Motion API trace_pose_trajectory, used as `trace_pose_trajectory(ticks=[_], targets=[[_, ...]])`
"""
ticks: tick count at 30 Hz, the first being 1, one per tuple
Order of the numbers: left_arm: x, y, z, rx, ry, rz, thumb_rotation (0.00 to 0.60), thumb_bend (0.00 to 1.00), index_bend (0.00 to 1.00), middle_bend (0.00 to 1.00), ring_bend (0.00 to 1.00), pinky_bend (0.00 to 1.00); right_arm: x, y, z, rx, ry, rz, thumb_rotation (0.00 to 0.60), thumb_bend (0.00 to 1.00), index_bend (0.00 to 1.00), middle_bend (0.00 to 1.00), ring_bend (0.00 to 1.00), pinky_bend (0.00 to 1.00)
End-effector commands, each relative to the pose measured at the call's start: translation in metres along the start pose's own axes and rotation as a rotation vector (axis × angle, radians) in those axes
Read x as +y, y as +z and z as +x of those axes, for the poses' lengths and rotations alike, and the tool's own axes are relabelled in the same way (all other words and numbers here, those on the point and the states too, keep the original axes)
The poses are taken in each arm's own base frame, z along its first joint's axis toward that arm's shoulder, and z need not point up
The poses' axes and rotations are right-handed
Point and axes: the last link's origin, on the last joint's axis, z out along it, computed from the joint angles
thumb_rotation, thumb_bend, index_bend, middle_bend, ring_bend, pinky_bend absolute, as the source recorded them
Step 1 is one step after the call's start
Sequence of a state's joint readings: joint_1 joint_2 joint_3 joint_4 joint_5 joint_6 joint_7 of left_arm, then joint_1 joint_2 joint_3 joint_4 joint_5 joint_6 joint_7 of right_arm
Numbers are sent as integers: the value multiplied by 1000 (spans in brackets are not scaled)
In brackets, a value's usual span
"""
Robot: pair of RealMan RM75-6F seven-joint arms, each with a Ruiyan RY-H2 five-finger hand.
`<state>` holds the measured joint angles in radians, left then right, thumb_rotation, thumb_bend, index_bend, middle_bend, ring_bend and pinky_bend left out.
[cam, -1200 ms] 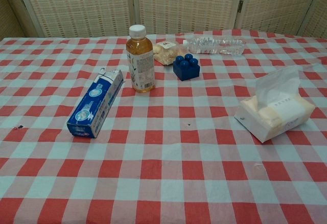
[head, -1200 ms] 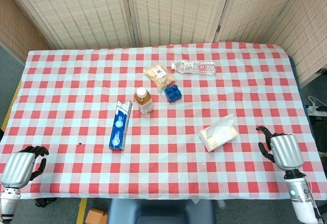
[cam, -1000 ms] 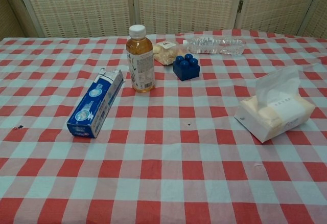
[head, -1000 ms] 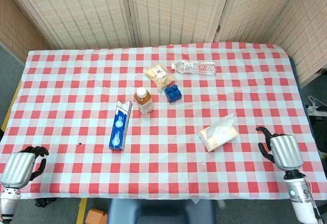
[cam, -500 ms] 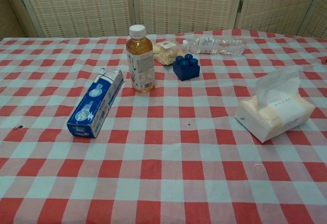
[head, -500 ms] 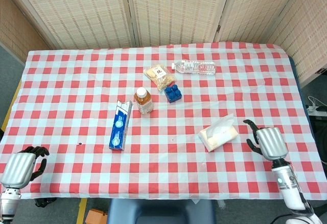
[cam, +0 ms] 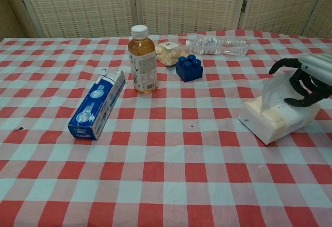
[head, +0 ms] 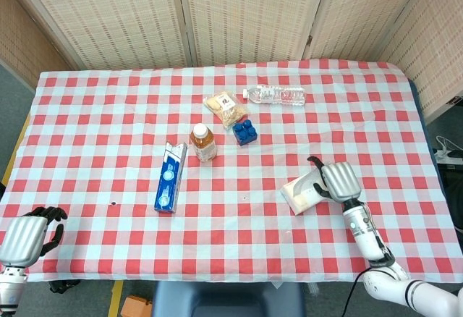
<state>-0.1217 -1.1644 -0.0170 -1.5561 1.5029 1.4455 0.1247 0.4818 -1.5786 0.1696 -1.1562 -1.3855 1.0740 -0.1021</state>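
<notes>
My right hand (head: 336, 179) hangs over the right end of a white tissue pack (head: 299, 193), its dark fingers (cam: 301, 84) spread and curved above the tissue tuft. It holds nothing, and I cannot tell whether it touches the pack (cam: 277, 117). The chest view shows the same hand (cam: 307, 79) at the right edge. My left hand (head: 25, 237) sits over the table's front left corner with its fingers loosely bent and nothing in it; only the head view shows it.
On the red checked cloth (head: 108, 129) stand an orange juice bottle (head: 203, 142) and a blue toy block (head: 245, 132). A blue toothpaste box (head: 171, 176), a snack bag (head: 225, 108) and a clear water bottle (head: 275, 95) lie flat. Wicker screens stand behind.
My right hand has swung in from the table's right edge to the left, ending over the tissue pack. The left hand and the objects have stayed put.
</notes>
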Motion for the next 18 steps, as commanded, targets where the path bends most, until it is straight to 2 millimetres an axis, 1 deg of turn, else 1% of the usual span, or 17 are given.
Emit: trace_pose_trajectory(ticks=[1,2,3,4,5,8,13,16,18], targets=[[-1,0,0,-1,-1,3,600,525,479,489,411,607,-2,1,0,13,-1,7,600,350,680,757,770,794],[-1,0,-1,-2,0,4,600,524,479,489,411,607,-1,1,1,22,-3,5,600,452,722,758,770,795],[-1,1,-1,-4,0,3,600,524,479,489,411,607,-1,1,2,29,-4,4,600,532,748,758,770,796],[0,1,-1,-5,1,2,600,524,479,489,411,607,0,0,3,35,-4,3,600,597,771,757,770,799],[0,1,-1,-5,1,0,600,524,479,489,411,607,1,0,4,42,-4,1,600,633,785,757,771,801],[1,0,-1,-3,2,-3,600,524,479,489,411,607,5,-3,9,62,4,-8,600,680,800,757,773,806],[0,0,-1,-6,0,2,600,524,479,489,411,607,11,-12,25,145,24,-17,600,707,805,757,773,807],[0,1,-2,-7,2,0,600,524,479,489,411,607,18,-22,44,223,49,-21,600,711,805,758,773,807],[1,0,-2,-7,2,-1,600,525,479,489,411,607,25,-32,60,280,48,-30,600,711,805,758,773,807]])
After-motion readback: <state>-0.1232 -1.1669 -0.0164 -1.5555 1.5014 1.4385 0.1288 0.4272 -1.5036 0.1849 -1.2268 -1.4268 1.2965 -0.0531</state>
